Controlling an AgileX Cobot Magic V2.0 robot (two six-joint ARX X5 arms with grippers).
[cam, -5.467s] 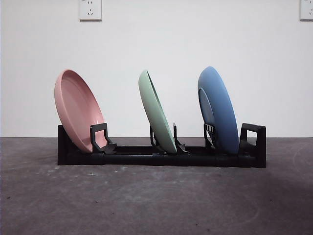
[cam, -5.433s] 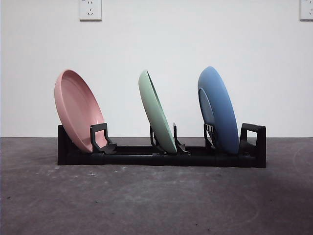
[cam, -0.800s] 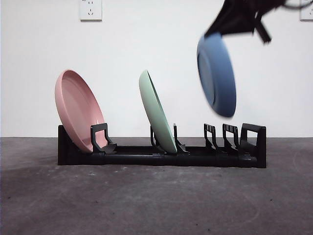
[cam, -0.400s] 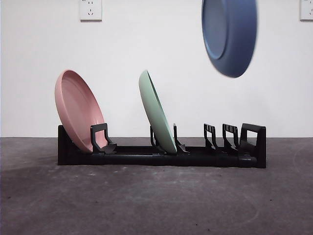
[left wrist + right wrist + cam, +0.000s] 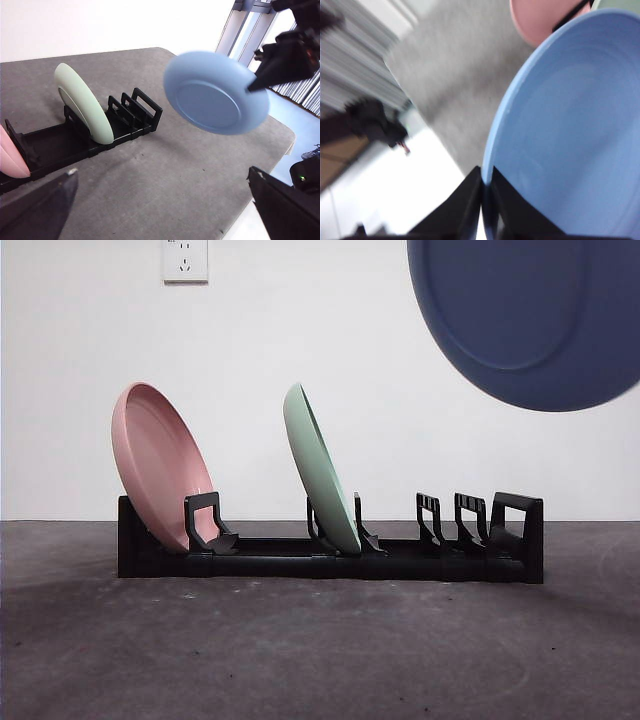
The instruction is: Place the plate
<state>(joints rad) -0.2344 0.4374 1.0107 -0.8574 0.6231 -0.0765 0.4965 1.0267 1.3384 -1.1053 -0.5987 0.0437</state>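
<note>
Blue and held up in the air, the plate (image 5: 530, 320) is nearest the front camera, filling that view's upper right with its underside toward the lens, well above the grey table (image 5: 300, 650) and touching nothing below. The right gripper (image 5: 485, 200) has it: in the right wrist view the two black jaws are pinched narrowly on the plate's rim, one on each face, so the plate hangs from its edge and its broad face spreads away from the wrist. The left wrist view shows the same plate (image 5: 216, 92) tilted on edge, with the right arm reaching in from the far side to its rim. The left gripper (image 5: 160, 200) waits high above the near side of the table, jaws spread wide and holding nothing, so the right arm is clearly the one at work. Farther back sits the black rack (image 5: 330, 560), with the pink plate (image 5: 160, 465) leaning in one end and the green plate (image 5: 320, 470) in the middle; the slots at the other end stand vacant. Wherever the plate is to be set, the move looks to turn on lowering it from this height while the pinch on the rim keeps its tilt under control.
</note>
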